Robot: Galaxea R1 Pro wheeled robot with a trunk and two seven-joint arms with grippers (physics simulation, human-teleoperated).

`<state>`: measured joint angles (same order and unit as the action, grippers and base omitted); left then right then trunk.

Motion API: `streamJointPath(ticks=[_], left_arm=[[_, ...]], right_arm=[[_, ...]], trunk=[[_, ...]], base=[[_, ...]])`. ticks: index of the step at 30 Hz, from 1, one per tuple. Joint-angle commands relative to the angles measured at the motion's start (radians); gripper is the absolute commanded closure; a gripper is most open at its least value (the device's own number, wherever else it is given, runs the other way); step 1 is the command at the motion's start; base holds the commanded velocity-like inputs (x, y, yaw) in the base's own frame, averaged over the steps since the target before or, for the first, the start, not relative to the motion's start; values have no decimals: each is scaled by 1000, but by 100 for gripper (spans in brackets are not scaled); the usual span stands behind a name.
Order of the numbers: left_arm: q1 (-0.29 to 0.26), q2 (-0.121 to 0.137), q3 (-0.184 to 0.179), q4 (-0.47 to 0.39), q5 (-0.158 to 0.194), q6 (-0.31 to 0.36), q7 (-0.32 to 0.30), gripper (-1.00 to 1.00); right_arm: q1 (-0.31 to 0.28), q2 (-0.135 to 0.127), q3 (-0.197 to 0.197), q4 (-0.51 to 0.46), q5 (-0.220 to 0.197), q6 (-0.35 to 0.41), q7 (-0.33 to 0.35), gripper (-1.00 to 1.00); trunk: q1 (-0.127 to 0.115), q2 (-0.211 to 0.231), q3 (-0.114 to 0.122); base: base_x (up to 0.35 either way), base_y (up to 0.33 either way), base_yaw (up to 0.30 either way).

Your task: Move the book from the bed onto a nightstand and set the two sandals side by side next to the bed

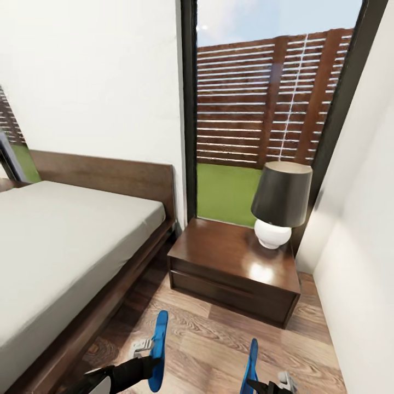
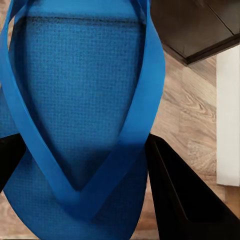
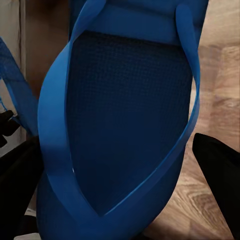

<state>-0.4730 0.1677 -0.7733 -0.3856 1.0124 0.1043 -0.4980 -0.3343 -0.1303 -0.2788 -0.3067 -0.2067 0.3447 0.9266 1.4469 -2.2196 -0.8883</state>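
Sandals in hand, one per arm. In the head view, lower centre-left of the frame, we see the left gripper (image 1: 143, 350) closed on the left sandal (image 1: 159, 350), which stands on edge with its long axis running up the frame, heel end toward the nightstand (image 1: 235, 273). At the bottom right of centre, the right gripper (image 1: 268, 386) grips the right sandal (image 1: 251, 366), likewise on edge and roughly parallel to the first. Both wrist views confirm this: dark fingers (image 2: 185, 195) flank the left sandal's sole (image 2: 85, 100), and dark fingers (image 3: 220, 170) flank the right sandal's sole (image 3: 130, 125). Jaws stand only as wide as each sole.

Both sandals hang over the wood-plank floor (image 1: 219, 339), between the bed (image 1: 65, 246) at the left of the frame and the white wall at the right. The left sandal is nearer the bed frame; the right one sits well apart from it, toward the wall.

We judge the placement hinges on this gap: the right arm must carry its sandal leftward toward the left one, keeping long axes parallel, then both lay flat beside the bed.

We see no book on the mattress area in view. A lamp (image 1: 280, 202) occupies the nightstand's right side.
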Motion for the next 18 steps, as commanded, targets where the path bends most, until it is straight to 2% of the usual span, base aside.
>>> streamJointPath(ticks=[1, 5, 18], left_arm=[[-1, -2, -3, 8, 8, 7, -2, 100], [-1, -19, -3, 29, 8, 6, -2, 100], [-1, -23, -3, 33, 8, 5, -2, 100]], right_arm=[[0, 0, -2, 0, -7, 9, 2, 100], [0, 0, -2, 0, -7, 7, 2, 100], [0, 0, -2, 0, -7, 7, 1, 100]], trunk=[[0, 0, -1], [0, 0, -3], [0, 0, -9]], base=[[0, 0, 285], [0, 0, 285], [0, -21, 285]])
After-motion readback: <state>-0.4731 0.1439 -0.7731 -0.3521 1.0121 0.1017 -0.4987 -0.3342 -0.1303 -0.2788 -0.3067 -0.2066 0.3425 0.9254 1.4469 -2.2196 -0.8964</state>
